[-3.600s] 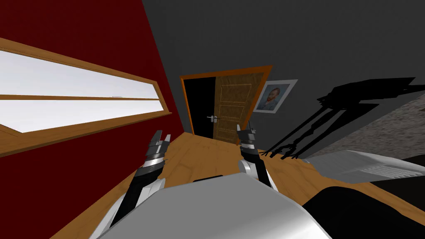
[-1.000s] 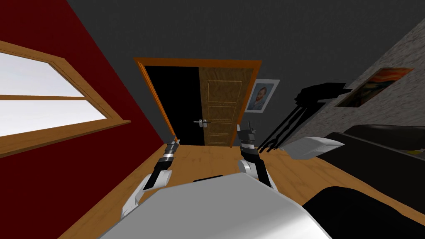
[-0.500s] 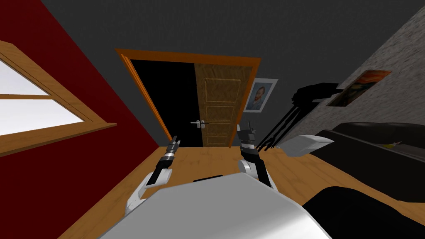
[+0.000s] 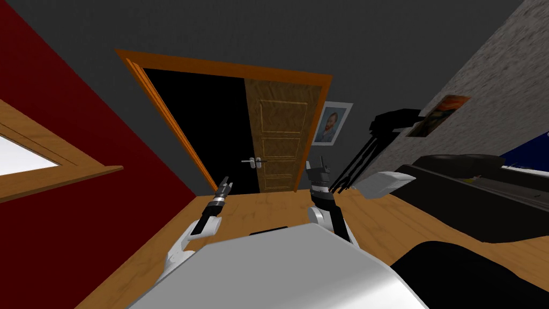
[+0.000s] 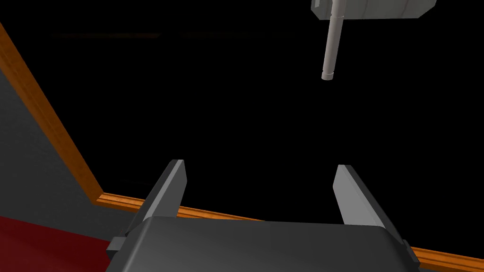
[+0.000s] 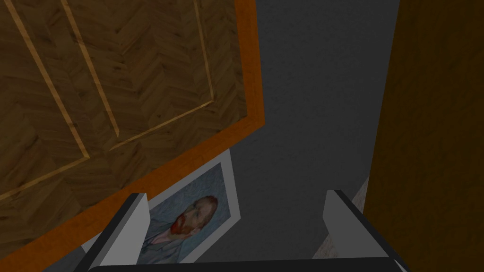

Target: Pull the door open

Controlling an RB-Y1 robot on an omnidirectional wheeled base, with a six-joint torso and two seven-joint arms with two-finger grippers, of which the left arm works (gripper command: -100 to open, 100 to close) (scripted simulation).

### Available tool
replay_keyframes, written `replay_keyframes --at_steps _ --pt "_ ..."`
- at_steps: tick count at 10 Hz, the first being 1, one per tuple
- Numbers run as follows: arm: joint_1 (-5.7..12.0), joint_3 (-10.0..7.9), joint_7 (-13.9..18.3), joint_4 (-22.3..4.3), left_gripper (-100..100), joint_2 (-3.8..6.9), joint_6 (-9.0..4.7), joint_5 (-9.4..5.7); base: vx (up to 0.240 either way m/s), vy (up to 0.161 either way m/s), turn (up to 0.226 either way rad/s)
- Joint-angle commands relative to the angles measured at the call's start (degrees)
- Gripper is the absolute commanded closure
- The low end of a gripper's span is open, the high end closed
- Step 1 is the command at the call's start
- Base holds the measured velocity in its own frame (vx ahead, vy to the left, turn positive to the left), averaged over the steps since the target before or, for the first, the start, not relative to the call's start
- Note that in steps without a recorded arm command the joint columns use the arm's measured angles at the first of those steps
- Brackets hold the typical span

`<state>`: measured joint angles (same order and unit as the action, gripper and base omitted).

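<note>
The brown panelled door point(image 4: 281, 142) is shut in its orange frame point(image 4: 161, 107), with a second, black door leaf shut on its left. The black leaf's grey lever handle point(image 4: 254, 161) points left, beside the brown door's edge. My left gripper point(image 4: 225, 185) reaches out low, below and left of the handle, and is apart from it. In the left wrist view that gripper point(image 5: 260, 182) is open and holds nothing, and the handle's lever point(image 5: 331, 47) hangs well beyond its fingertips. My right gripper point(image 4: 317, 166) is raised near the door's hinge side. It point(image 6: 236, 208) is open and holds nothing, facing the door panel point(image 6: 94, 94).
A red wall with a wooden-framed window point(image 4: 48, 161) runs along the left. A portrait point(image 4: 328, 124) hangs right of the door. A black tripod-like stand point(image 4: 370, 145), a white slab point(image 4: 383, 182) and a black sofa point(image 4: 472, 182) fill the right. The floor point(image 4: 268, 206) is wooden.
I have moved nearer and swung, so the doorway looks larger and sits further left. My left arm has stretched out toward the black leaf; the right arm has kept its pose.
</note>
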<state>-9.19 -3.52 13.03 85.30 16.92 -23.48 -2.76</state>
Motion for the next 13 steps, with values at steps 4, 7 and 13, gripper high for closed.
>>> replay_keyframes --at_steps 4,7,13 --pt "3.34 0.12 1.26 -6.75 -100 1.77 -0.09 -0.92 0.102 -0.004 -0.097" --pt "5.18 0.17 2.06 -10.46 -100 2.92 -0.04 -1.50 0.104 0.003 -0.087" --pt "9.21 0.28 3.80 -18.60 -100 5.41 0.08 -2.76 0.126 0.018 -0.101"
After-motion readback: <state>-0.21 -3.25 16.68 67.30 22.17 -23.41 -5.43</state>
